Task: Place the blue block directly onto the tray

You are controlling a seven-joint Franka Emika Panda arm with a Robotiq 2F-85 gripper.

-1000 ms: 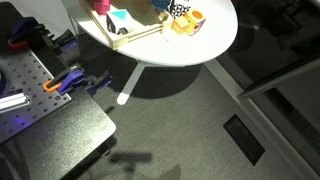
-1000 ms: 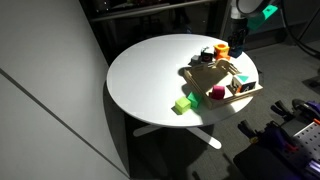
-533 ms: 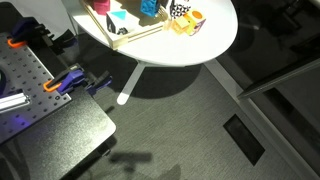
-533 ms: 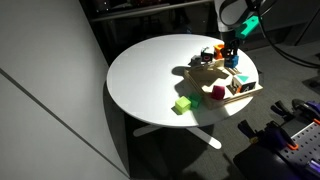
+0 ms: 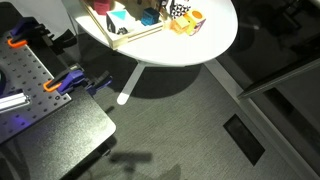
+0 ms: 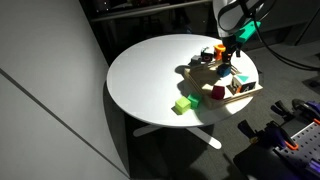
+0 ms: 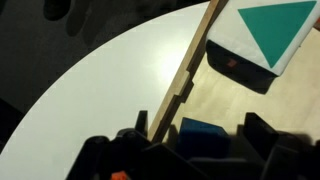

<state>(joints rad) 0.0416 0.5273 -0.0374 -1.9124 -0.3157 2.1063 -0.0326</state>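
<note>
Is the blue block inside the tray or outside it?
Inside its outline. In the wrist view the blue block, released between the open fingers, is over the wood of the tray, past its rim. Touchdown: yes.

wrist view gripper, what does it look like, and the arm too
The gripper is black, with two blocky dark fingers at the bottom edge of the wrist view. In an exterior view the arm is white with rounded segments, a teal-green part near its wrist, and black at the gripper end.
</note>
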